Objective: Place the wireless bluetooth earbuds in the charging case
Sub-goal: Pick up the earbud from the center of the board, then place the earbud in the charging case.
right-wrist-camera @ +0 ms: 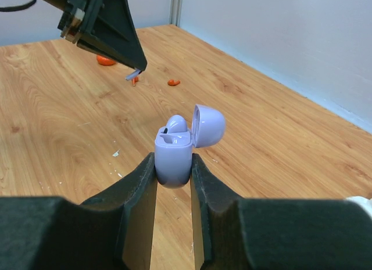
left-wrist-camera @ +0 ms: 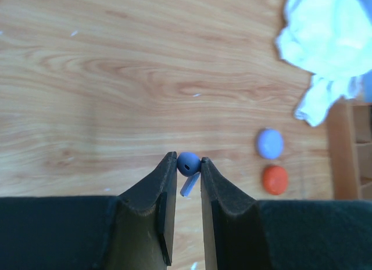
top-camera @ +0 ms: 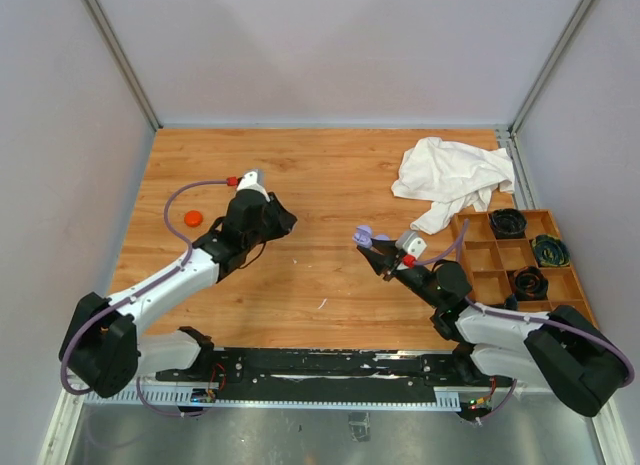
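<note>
No words, numbers, brand names or signs can be read anywhere here: not on the small lavender plastic charging case [right-wrist-camera: 173, 159], and not on the light brown wooden desk [top-camera: 320, 185].

Pale grey walls [top-camera: 330, 45] enclose a wooden tabletop [top-camera: 320, 175].

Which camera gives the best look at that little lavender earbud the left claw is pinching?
The left wrist view: the earbud sits close up between the left gripper's fingertips, head and stem plain. The right wrist view shows only a distant sliver there; the top view, nothing recognisable.
</note>
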Motion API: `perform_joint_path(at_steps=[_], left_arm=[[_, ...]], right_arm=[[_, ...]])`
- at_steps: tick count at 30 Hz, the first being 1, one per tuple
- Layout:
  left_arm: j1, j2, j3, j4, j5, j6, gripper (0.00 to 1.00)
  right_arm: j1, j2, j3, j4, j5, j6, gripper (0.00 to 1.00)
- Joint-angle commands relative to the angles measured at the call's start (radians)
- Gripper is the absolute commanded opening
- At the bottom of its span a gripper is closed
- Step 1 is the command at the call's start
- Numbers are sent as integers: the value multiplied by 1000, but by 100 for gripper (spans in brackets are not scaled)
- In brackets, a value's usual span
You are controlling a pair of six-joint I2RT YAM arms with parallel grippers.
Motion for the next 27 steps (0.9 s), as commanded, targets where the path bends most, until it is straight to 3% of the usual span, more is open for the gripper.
perform_joint_path(at_steps=[1, 9, 15, 27], left_arm=[[-99, -69, -9, 187, -90, -29, 22], [-284, -137, -12, 329, -246, -1, 22], [-376, -167, -41, 426, -286, -24, 22], [-475, -97, -86, 695, -355, 7, 22]], right_arm=[[14, 33, 35, 104, -1, -9, 11], [15, 78, 55, 188, 2, -5, 10], [16, 123, 82, 252, 3, 10, 10], [17, 149, 137, 264, 2, 44, 10]])
